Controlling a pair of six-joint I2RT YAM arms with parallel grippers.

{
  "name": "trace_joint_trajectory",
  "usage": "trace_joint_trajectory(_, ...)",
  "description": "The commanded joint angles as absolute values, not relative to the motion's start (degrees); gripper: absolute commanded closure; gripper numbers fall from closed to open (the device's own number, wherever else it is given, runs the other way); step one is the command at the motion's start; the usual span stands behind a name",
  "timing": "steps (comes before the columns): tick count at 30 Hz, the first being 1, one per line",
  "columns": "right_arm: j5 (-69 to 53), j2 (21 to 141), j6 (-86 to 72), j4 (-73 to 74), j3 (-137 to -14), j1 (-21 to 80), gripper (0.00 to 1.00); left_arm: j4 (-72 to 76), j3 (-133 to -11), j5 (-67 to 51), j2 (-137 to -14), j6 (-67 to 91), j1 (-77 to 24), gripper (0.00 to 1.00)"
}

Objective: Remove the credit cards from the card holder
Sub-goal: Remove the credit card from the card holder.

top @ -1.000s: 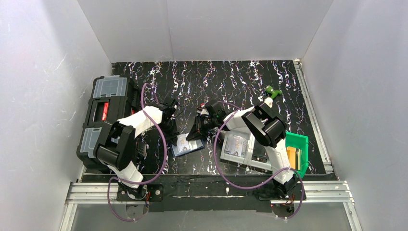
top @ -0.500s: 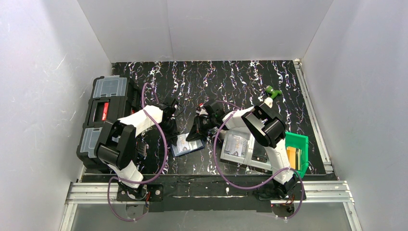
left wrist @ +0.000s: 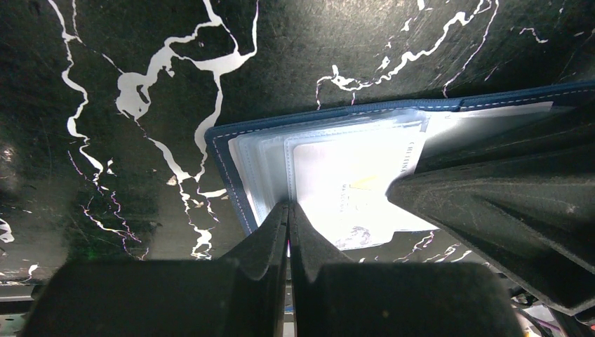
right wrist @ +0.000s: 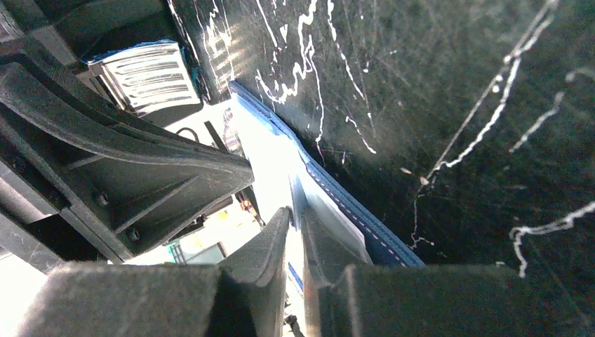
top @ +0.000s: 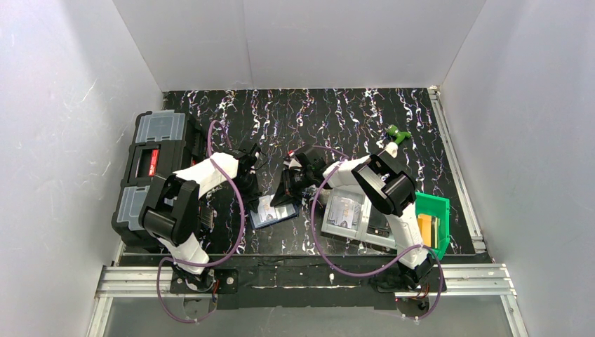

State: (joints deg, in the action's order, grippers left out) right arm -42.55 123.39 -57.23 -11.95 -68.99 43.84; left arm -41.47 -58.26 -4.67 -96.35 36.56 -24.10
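Observation:
The navy card holder (top: 273,212) lies open on the black marbled table between the arms. In the left wrist view its clear sleeves (left wrist: 263,165) face up with a white credit card (left wrist: 351,186) in them. My left gripper (left wrist: 288,206) is shut, its tips pinching the sleeve's near edge. My right gripper (right wrist: 295,214) is shut on a pale thin card (right wrist: 273,158) at the holder's blue stitched edge (right wrist: 365,217). Its dark body (left wrist: 505,210) covers the card's right part. In the top view the left gripper (top: 254,188) and right gripper (top: 289,191) meet over the holder.
A black toolbox (top: 151,175) with clear lids stands at the left edge. Grey cases (top: 347,214) and a green bin (top: 433,214) holding a yellow item lie at the right. A small green object (top: 398,132) sits at the back right. White walls enclose the table.
The right wrist has shifted slightly left toward the holder. The left arm has barely moved. Both grippers stay at the holder.

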Motion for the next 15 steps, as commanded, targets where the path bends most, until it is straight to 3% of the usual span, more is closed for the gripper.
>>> trace_joint_trajectory(1,-43.20,122.55,-55.70,-11.00,-71.29,44.75,0.82,-38.93,-53.92,1.61,-102.64,35.48,-24.17,1.00)
trace_joint_trajectory(7,-43.16,122.65,-55.46,-10.70,-71.26,44.77,0.87,-38.93,-53.98,1.81,-103.28,35.53,-24.17,1.00)
trace_joint_trajectory(15,-45.40,122.62,-61.62,-20.37,-66.42,43.73,0.84,-39.09,-53.16,2.11,-103.28,35.60,-24.17,1.00)
